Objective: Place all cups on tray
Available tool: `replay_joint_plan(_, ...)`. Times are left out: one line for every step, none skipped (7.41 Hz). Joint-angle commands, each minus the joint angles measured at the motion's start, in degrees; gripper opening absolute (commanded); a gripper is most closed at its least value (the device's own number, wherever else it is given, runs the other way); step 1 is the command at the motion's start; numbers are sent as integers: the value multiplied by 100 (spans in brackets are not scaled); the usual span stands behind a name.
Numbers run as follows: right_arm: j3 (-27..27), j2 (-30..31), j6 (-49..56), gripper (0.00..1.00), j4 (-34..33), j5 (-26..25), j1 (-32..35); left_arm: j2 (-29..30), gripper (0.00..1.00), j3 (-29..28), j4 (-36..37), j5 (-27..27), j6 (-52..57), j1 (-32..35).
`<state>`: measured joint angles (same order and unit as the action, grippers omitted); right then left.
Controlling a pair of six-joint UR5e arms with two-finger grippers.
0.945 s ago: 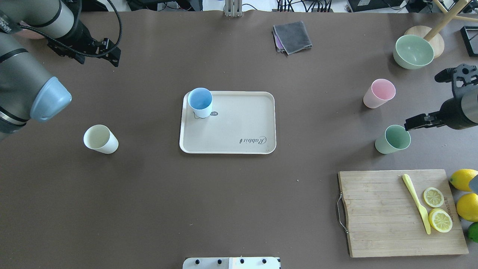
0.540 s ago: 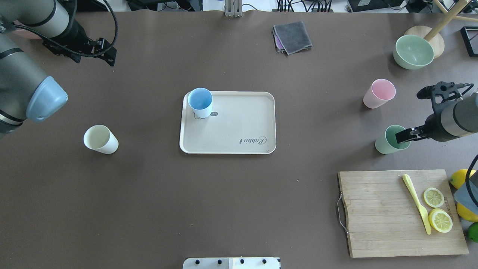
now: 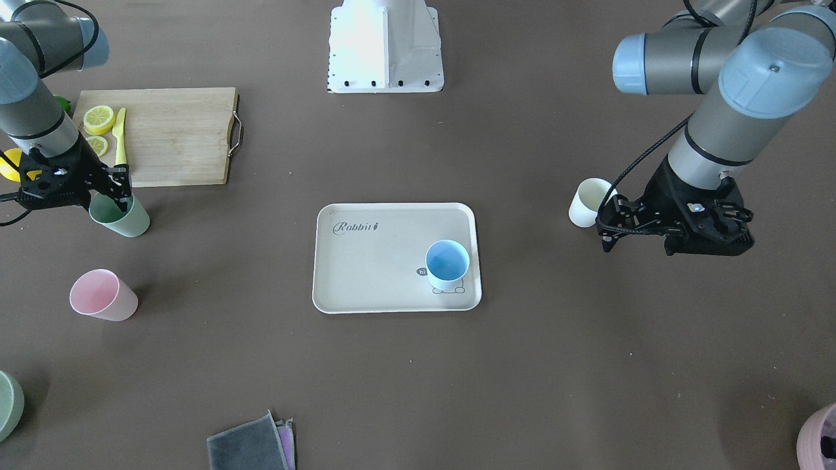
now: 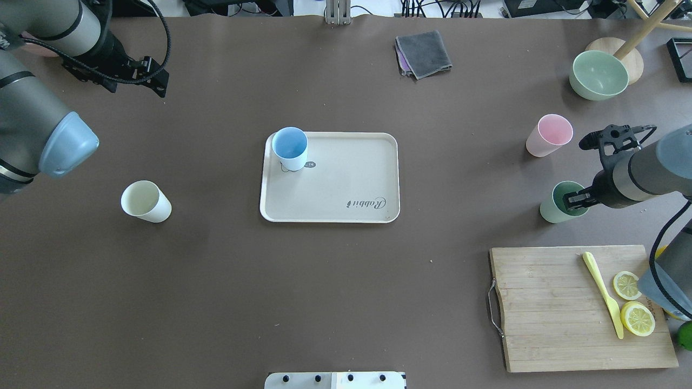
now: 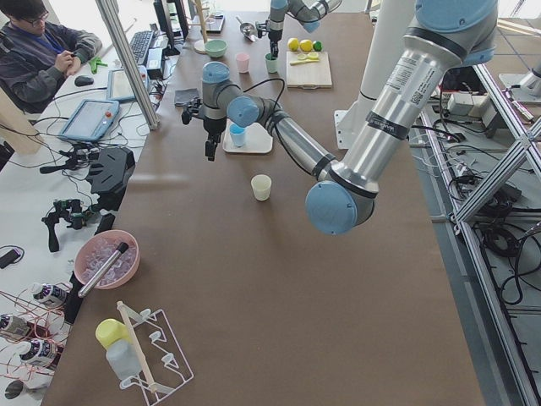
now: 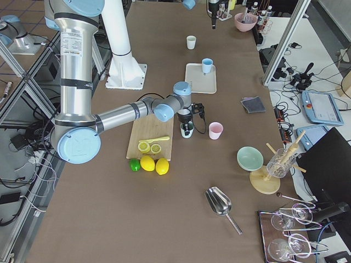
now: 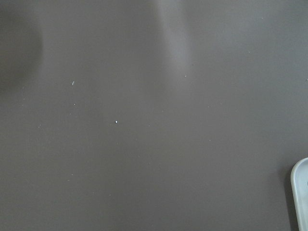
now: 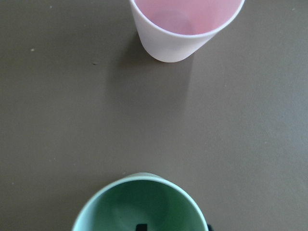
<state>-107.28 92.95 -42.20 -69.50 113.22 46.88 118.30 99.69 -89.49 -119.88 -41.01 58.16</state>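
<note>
Table (image 4: pixel 324 302): brown, matte; carries everything below.
Cutting board (image 4: pixel 546 313): wood with a metal handle, near corner on the robot's right, well apart from the tray.
Tray (image 4: pixel 351 178): beige, "Rabbit" lettering, mid-table, flat. One cup on it.
Left gripper (image 4: pixel 157 77): hangs over bare table at the far left, well apart from the tray. Fingers spread, nothing between them. Its wrist camera shows only tabletop and a sliver of tray rim.
Right gripper (image 4: pixel 574 201): down at the green cup's mouth, with one dark finger showing inside the rim in the wrist view. Cannot tell whether it has clamped the wall.
Green bowl (image 4: pixel 599 74): far right corner, upright.
Grey cloth (image 4: pixel 423 53): folded, at the far edge beyond the tray.
Blue cup (image 4: pixel 290 148): upright on the tray, in its far corner on the robot's left.
Cream cup (image 4: pixel 145 201): upright on the table, left of the tray, well apart from it.
Green cup (image 4: pixel 551 210): upright on the table, right of the tray, between the pink cup and the cutting board.
Pink cup (image 4: pixel 549 135): upright on the table, near the green cup, on its far side.
Yellow knife (image 4: pixel 601 292): lies on the cutting board.
Lemon slices (image 4: pixel 627 285): two, on the board just beside the knife.
</note>
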Motion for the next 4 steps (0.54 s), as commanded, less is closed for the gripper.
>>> replay_joint_plan(-161,-14,1,0,-2,33,-3,0,98,7,-7,0,-39,-7)
replay_joint_plan(-345,-31,-16,0,-2,77,-3,0,98,15,-7,0,-47,-7)
replay_joint_plan(-425,-275,-60,0,-19,286,-3,0,98,7,-7,-9,-48,-7)
replay_joint_plan(-382,-739,-713,0,-81,375,-21,0,98,-2,-16,-9,-48,-7)
